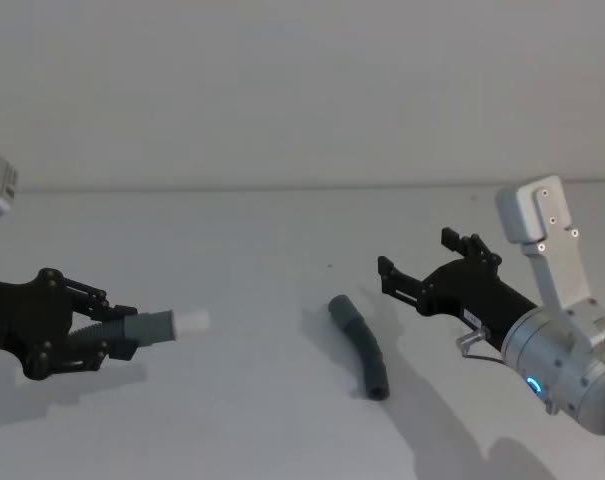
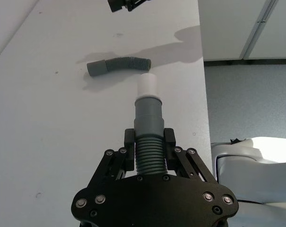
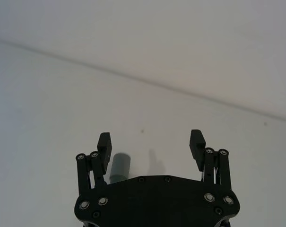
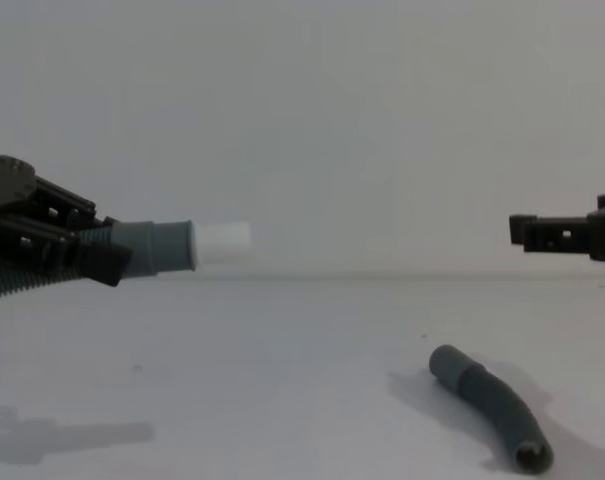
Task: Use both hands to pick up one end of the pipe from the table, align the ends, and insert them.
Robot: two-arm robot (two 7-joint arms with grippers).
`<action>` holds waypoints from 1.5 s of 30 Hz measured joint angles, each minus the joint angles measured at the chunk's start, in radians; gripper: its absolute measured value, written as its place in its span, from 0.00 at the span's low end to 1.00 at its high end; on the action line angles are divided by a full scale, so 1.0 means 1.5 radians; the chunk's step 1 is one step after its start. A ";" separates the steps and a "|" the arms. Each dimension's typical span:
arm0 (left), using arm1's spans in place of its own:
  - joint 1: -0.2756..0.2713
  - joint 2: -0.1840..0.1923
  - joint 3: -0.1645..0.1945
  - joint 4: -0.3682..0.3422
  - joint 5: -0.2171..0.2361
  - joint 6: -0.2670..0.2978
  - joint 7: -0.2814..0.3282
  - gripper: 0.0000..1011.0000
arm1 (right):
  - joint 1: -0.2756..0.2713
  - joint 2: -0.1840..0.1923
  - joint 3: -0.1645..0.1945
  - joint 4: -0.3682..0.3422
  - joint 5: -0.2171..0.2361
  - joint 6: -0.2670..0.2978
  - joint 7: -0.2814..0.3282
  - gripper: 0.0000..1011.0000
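The black angular left gripper point(image 1: 119, 335) is clamped on a dark grey corrugated hose piece point(image 1: 152, 326), held off the plain white table point(image 1: 242, 420) with its white-tipped cuff point(image 1: 190, 321) pointing right. The black right gripper point(image 1: 418, 254) hangs wide open and empty above the table, near a second curved grey hose piece point(image 1: 362, 345) lying flat on it.

My left gripper point(image 1: 122, 340) reaches in from my left, raised in the air, its fingers closed around a pipe piece point(image 1: 154, 327) and pointing toward my right. My right gripper point(image 1: 417, 255) reaches in from my right, also raised, fingers spread wide and holding nothing, well apart from the left one. My silver-grey right wrist point(image 1: 567, 355) bends behind it.
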 joint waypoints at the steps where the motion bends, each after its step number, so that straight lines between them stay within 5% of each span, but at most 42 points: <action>1: 0.000 0.000 0.000 0.000 0.000 0.000 0.000 0.32 | 0.000 0.000 0.000 0.000 0.000 0.000 0.000 0.99; 8: 0.000 0.000 0.000 0.000 -0.001 -0.001 0.000 0.32 | 0.004 -0.014 -0.007 -0.015 0.003 0.081 -0.015 0.99; 17: 0.000 0.000 0.000 0.000 -0.001 -0.001 0.000 0.32 | 0.002 -0.046 -0.013 -0.015 -0.004 0.138 -0.052 0.99; 29: 0.000 0.000 0.000 0.000 -0.001 -0.001 0.000 0.32 | 0.000 -0.069 -0.030 -0.005 -0.020 0.170 -0.073 0.99; 45: 0.000 0.000 0.000 0.000 -0.001 -0.001 0.000 0.32 | 0.011 -0.055 -0.065 0.015 -0.045 0.168 -0.048 0.99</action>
